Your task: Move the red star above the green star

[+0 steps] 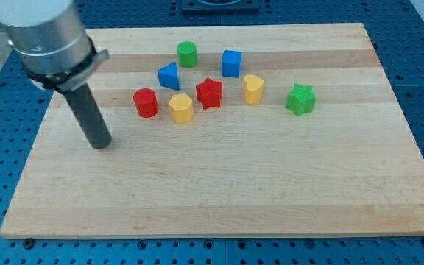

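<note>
Red star [209, 93] sat mid-cluster on the table [219, 191], between two yellow blocks [181, 107], green star [299, 99] well off to the view's right. My tip [101, 144] rested far left, touching nothing; the tool is a bare rod, so it gripped nothing.

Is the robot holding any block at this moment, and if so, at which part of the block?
Nothing is held. My tip rests on the wooden board, apart from every block, left of the red cylinder block.
</note>
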Motion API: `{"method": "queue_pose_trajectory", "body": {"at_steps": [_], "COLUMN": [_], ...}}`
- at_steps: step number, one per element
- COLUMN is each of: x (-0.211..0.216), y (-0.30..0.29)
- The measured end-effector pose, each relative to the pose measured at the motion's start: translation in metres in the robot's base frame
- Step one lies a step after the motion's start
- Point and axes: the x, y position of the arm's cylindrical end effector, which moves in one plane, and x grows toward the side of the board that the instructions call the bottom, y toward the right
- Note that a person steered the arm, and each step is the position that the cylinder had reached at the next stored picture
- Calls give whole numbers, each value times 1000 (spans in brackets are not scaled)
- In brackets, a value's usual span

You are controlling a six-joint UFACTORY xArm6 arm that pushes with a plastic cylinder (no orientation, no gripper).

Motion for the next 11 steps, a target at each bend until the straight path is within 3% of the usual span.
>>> {"method": "queue_pose_trajectory", "body": {"at_steps": [1, 2, 7, 11], "x": [-51, -75, -80, -158], "y": [19, 52, 202, 281]}}
